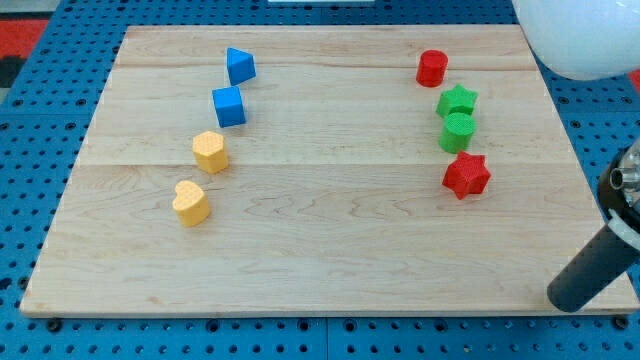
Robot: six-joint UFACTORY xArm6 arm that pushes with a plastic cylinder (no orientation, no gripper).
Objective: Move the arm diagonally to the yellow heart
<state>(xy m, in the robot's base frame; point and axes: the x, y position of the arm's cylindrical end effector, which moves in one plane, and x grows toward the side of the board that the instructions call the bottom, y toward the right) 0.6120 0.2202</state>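
1. The board [330, 250] is taking up most of the view, a pale wooden top lying on a blue pegboard [30, 150].
2. My rod is entering from the view's bottom right, leaning down and to the left; my tip [562, 298] is sitting at the board's right edge near its bottom corner, well apart from every block.
3. There is no pincer on this arm, so nothing is spreading, pressing together or pinching; the rod is touching no block.
4. I am judging the step as the opening one: the approach to the yellow heart [190, 203] is not yet under way, since the whole width of the board is lying between tip and target.
5. The heart is resting at the view's left, below the middle, just beneath a second yellow block [210, 152] whose shape I cannot make out for sure.
6. The next move is calling for a long slanting run to the view's left and slightly up, across bare wood.
7. That path is looking clear: the red star [466, 175], green cylinder [458, 133], green star [458, 101] and red cylinder [432, 68] are standing higher on the right.
8. The two blue blocks [229, 106] [240, 66] are sitting above the yellow pair, away from the line.
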